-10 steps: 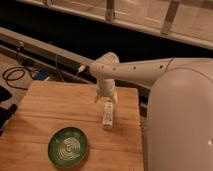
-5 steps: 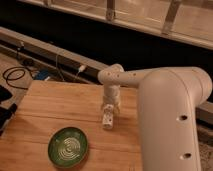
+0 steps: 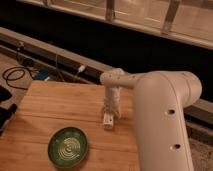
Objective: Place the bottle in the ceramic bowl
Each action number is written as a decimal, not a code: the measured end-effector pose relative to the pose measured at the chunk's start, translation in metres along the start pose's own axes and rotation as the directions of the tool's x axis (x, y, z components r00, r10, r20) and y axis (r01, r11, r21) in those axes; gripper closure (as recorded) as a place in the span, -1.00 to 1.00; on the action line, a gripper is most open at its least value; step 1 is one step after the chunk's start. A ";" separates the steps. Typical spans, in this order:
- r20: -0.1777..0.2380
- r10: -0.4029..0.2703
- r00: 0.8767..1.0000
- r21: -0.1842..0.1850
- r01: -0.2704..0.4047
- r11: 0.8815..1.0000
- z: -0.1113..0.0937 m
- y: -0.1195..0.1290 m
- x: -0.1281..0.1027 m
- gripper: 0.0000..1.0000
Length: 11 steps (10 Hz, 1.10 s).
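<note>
The small white bottle (image 3: pixel 108 120) is on the wooden table (image 3: pixel 55 107), right of its middle. My gripper (image 3: pixel 111 108) points down directly over the bottle's top end and hides that end. The dark green ceramic bowl (image 3: pixel 68 146) with pale rings sits on the table near the front edge, to the lower left of the bottle and about a bowl's width away from it. Nothing is in the bowl.
My white arm (image 3: pixel 160 115) fills the right side of the view and hides the table's right part. Black cables (image 3: pixel 17 75) lie on the floor beyond the table's far left corner. A low ledge (image 3: pixel 60 52) runs behind the table.
The arm has changed its bend and still fills much of the right side. The gripper has come down onto the bottle. The bowl has not moved.
</note>
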 end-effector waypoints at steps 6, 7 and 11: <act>0.033 -0.045 0.998 -0.070 0.047 0.996 -0.012 0.007 0.011 0.96; 0.038 -0.049 0.998 -0.076 0.051 0.996 -0.013 0.007 0.011 1.00; 0.094 -0.092 0.991 -0.116 0.102 0.988 -0.040 0.019 0.017 1.00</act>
